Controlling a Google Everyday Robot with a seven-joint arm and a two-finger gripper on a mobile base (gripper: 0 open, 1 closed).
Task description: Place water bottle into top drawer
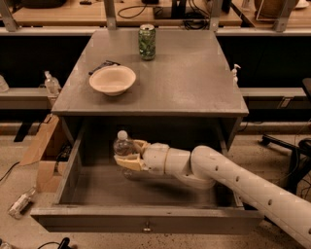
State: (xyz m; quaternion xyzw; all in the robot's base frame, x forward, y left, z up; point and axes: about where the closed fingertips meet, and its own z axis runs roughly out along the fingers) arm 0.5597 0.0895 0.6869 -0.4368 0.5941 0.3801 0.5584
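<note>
No readable text; pincer (127,154) holds water bottle (121,145) in top drawer (146,220).

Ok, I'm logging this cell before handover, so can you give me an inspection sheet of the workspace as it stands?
Surface: grey table top, carrying two loose items and a small dark object.
Job's things: water bottle upright inside the open top drawer, left of centre, not yet released.
Clutter: bowl front left, small dark object behind it, green can at the rear.
Grippers: gripper inside the drawer, shut on the water bottle.
Cables: floor cable at left; more on the rear bench.
Surroundings: pump bottles beside the table, cardboard box at left, chair base at right.
</note>
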